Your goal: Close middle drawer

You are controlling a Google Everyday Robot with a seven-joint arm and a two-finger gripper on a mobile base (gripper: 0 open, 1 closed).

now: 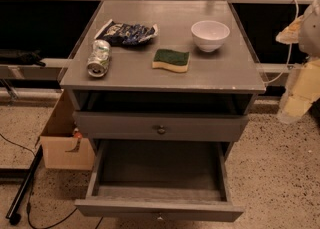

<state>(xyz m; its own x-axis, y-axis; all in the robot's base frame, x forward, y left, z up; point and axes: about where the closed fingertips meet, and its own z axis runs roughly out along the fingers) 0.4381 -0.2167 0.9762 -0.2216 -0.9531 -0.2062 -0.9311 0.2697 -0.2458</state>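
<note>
Cabinet top (220, 73): a grey slab. Its front edge overhangs the fronts below, and a narrow strip along that edge is bare.
Objects on top: four, namely one dented can (99, 58) lying on its side near the left edge, one crumpled foil bag (125, 33) behind it, one green-and-yellow sponge (171, 60) near the centre, and one white bowl (210, 35) upright at the back right. The can and bag touch or nearly touch; the other two stand apart.
Drawer fronts in view: two, each with one knob.
Upper drawer front (125, 125): slightly proud of the frame, with a dark gap above it.
Middle drawer (160, 165): below the upper front, pulled far out toward the viewer. Its inside is bare and its front panel lies at the lower frame edge.
Gripper (300, 93): a pale shape at the right frame edge, beside the cabinet's right side and well apart from the middle drawer. It is spread open.
Floor (275, 173): speckled and open to the right of the drawer.
Left side: one cardboard box (65, 143) against the cabinet, and one dark pole (25, 188) lying by it.
</note>
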